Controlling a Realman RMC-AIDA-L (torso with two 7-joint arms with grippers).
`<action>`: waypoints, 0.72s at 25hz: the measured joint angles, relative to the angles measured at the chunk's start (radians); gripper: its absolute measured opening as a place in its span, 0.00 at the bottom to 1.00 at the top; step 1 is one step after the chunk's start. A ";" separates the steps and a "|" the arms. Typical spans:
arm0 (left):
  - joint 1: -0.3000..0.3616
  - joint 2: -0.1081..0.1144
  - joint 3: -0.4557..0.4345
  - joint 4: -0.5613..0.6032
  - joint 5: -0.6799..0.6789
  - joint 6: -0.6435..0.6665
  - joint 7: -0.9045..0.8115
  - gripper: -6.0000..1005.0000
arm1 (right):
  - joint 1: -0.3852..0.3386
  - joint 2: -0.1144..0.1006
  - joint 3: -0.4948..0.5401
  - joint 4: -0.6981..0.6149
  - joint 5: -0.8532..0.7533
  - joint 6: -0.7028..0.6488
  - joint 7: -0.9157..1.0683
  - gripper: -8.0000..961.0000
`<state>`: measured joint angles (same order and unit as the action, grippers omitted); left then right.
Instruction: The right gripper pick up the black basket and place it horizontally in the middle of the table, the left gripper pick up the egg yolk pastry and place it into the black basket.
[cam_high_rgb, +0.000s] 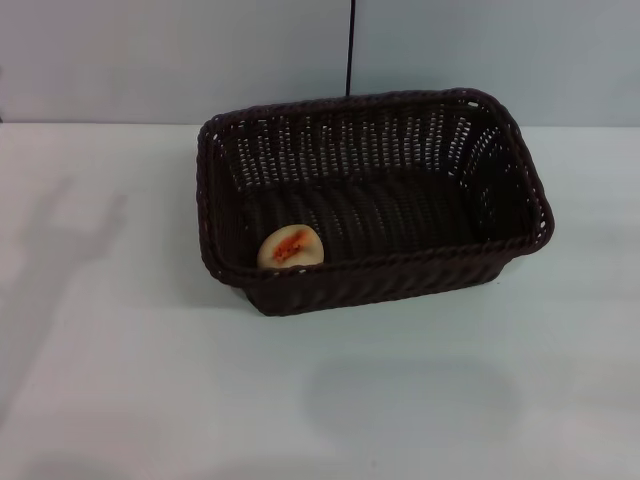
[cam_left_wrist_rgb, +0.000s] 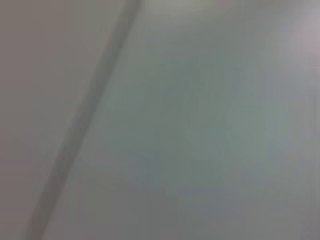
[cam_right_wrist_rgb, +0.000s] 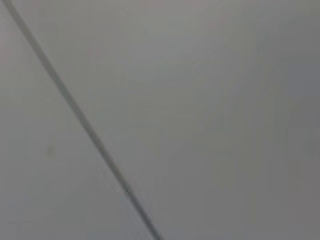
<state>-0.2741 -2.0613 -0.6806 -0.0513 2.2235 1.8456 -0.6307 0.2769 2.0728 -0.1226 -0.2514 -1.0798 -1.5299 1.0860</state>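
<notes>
The black basket (cam_high_rgb: 372, 262) stands lengthwise across the middle of the white table (cam_high_rgb: 120, 380) in the head view, upright, its long side facing me. The egg yolk pastry (cam_high_rgb: 291, 248) lies inside it on the floor, in the near left corner against the front wall, its orange-red top showing. Neither gripper is in the head view. The left wrist and right wrist views show only a pale blank surface crossed by a thin dark line; no fingers, basket or pastry appear in them.
A thin black seam (cam_high_rgb: 350, 45) runs down the pale wall behind the basket. Faint shadows lie on the table at the left (cam_high_rgb: 60, 250) and in front of the basket (cam_high_rgb: 410, 400).
</notes>
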 joint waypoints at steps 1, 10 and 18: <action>0.022 0.001 -0.042 0.000 0.000 0.003 0.000 0.78 | -0.004 0.000 0.017 0.001 0.000 0.000 0.000 0.23; 0.097 0.003 -0.181 -0.001 0.001 0.011 -0.009 0.83 | -0.033 0.000 0.089 -0.001 0.001 0.001 0.000 0.23; 0.100 0.003 -0.186 0.000 0.004 0.022 -0.010 0.83 | -0.049 -0.001 0.109 -0.002 0.002 0.008 0.000 0.23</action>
<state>-0.1737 -2.0585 -0.8664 -0.0509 2.2276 1.8680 -0.6406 0.2275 2.0714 -0.0135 -0.2537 -1.0783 -1.5217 1.0860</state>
